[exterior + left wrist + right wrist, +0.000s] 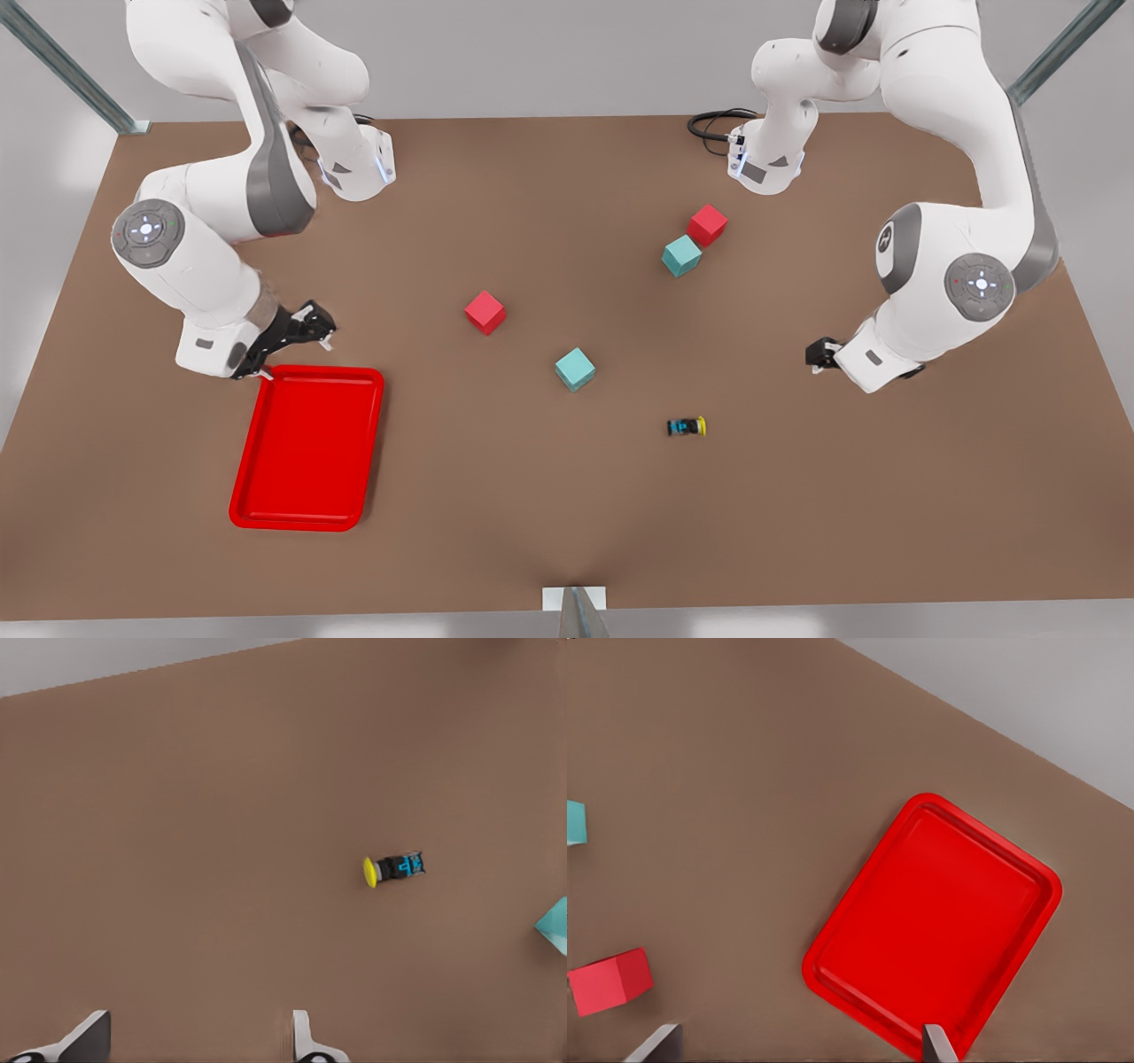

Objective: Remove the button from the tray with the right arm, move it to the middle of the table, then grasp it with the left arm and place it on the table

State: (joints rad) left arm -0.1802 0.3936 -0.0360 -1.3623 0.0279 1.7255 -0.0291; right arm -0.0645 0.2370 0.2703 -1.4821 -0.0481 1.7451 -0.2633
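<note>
The button lies on its side on the bare brown table, yellow cap toward the front view's right; the left wrist view also has the button. My left gripper hangs open above the table on the front view's right, apart from the button, with nothing between its fingertips. The red tray sits empty at the front view's left. My right gripper hovers open over the tray's far rim, and the tray lies below its fingertips.
A red cube and a teal cube stand mid-table. Another teal cube touches a red cube farther back. A black cable coils by the far arm base.
</note>
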